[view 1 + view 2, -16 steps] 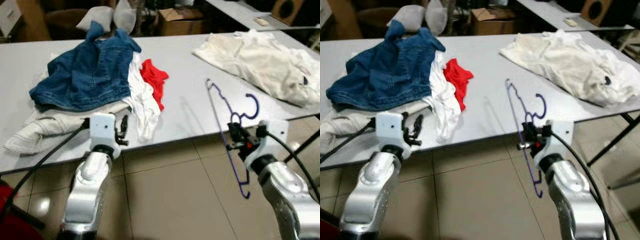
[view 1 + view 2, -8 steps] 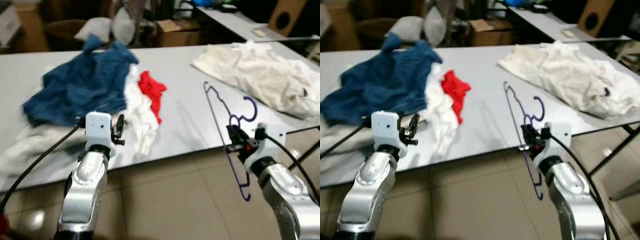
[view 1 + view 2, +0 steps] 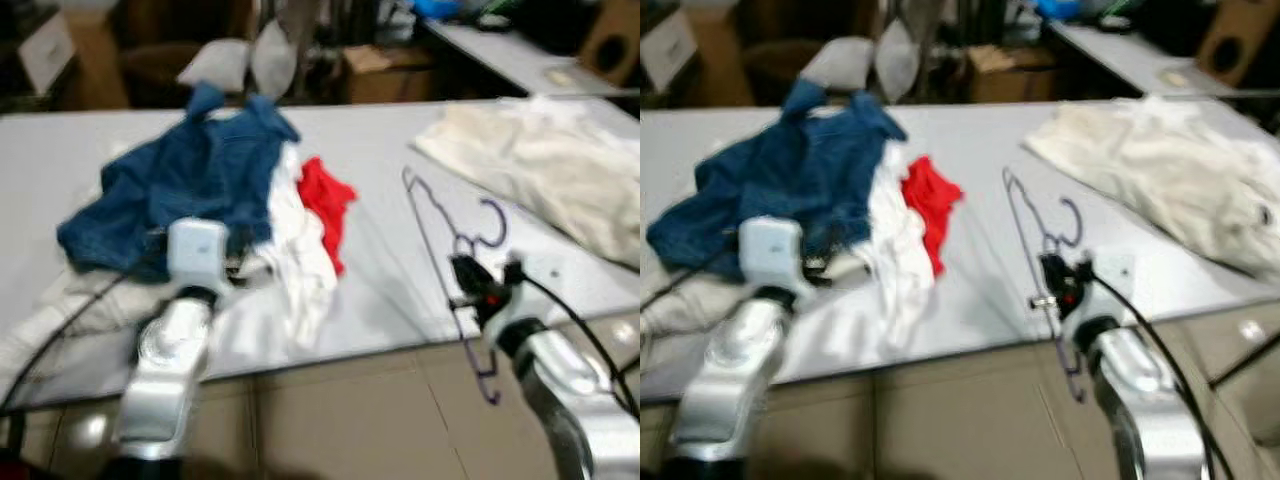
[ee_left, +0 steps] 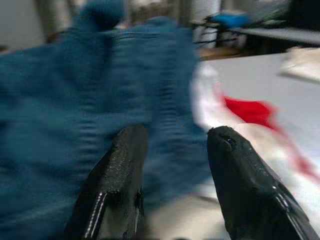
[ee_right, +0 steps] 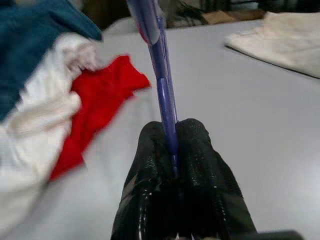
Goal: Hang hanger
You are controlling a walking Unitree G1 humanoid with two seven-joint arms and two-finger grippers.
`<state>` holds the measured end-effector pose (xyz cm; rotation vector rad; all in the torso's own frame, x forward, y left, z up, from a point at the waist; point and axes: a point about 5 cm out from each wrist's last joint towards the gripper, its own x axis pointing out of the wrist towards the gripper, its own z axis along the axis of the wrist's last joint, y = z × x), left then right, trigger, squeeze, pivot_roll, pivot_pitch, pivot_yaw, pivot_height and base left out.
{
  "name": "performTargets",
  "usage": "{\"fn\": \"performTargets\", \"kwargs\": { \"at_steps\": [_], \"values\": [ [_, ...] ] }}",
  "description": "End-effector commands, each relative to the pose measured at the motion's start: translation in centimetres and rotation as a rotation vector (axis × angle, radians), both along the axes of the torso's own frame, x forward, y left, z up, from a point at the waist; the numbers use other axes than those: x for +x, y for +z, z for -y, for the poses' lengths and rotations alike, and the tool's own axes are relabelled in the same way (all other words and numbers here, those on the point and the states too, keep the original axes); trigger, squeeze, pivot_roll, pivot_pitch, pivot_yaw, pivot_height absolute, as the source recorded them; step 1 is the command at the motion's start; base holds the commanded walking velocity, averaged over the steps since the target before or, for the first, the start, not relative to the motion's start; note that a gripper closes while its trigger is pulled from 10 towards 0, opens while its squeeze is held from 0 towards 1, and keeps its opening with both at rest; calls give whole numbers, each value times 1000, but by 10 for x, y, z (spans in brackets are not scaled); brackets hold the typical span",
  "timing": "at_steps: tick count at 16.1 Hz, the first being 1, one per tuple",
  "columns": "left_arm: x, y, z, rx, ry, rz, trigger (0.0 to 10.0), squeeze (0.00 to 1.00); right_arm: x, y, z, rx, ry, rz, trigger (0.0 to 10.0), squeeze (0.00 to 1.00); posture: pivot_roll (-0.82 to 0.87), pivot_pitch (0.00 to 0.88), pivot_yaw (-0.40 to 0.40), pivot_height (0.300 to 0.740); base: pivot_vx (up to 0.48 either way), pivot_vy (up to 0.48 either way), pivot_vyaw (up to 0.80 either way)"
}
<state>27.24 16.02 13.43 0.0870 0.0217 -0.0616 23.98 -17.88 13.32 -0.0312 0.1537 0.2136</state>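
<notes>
- The right gripper (image 5: 172, 160) has its jaws pinched tight on the purple hanger (image 3: 455, 245), held upright over the near edge of the bench (image 3: 380, 140).
- The left gripper (image 4: 172, 170) has its jaws apart and empty, hovering by the blue jacket (image 3: 185, 185), next to the white and red clothes (image 3: 325, 205).
- Judged step: carrying the hanger. No rail is visible, so the next move calls for finding one.
</notes>
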Motion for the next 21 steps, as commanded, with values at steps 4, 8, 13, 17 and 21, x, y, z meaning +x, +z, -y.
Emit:
{"fn": "performTargets", "kwargs": {
  "at_steps": [4,8,13,17,21],
  "values": [
    [6,3,-17,166,-70,-9,10000,0,-1,0,4,9,-32,18,10000,0,24,5,4,740,83,0,0],
    [15,0,-38,305,-193,-97,10000,1000,2,1,2,21,-43,35,10000,0,31,0,25,740,0,0,0],
    [18,-11,-47,482,-369,-199,10000,0,1,-2,3,18,-48,36,10000,0,45,0,39,740,0,0,0],
    [24,-12,-54,516,-419,-235,10000,0,3,-2,-2,23,-48,45,10000,0,59,0,68,740,0,0,0],
    [35,-11,-59,587,-394,-225,10000,0,2,-5,-4,34,-66,45,10000,0,71,10,86,740,0,0,0]
  ]
}}
